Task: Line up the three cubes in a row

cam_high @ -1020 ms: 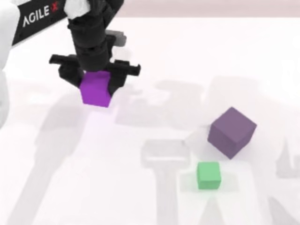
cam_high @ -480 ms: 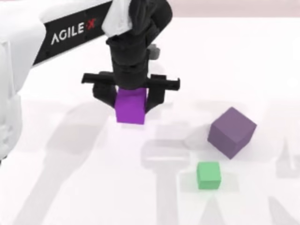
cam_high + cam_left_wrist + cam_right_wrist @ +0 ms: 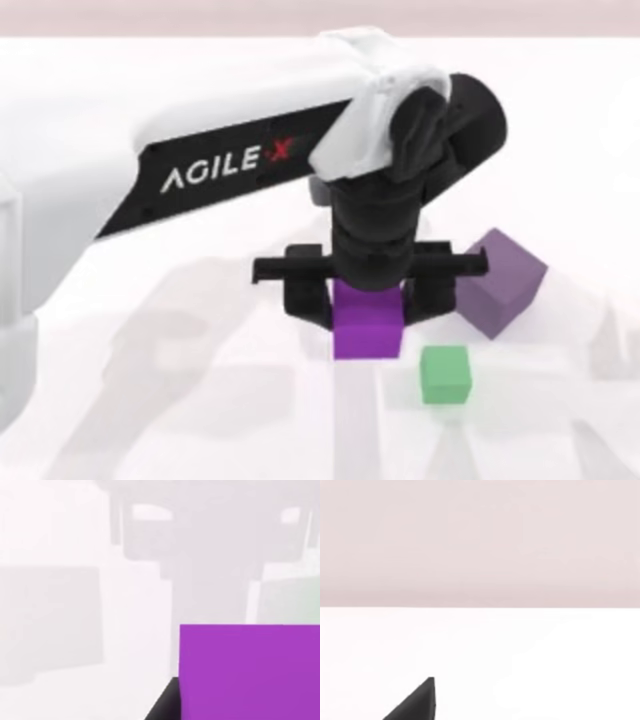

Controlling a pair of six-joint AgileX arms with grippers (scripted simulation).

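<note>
Now the left gripper (image 3: 367, 305) pinches the bright magenta-purple matte cube (image 3: 367, 322) above the white desk (image 3: 200, 420), just left of the large dull greyish-purple cube (image 3: 503, 282) and the small green cube (image 3: 445, 374).

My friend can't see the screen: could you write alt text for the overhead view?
The left end effector holds a magenta cube over a white table, beside a larger greyish-purple cube and a small green cube.
</note>
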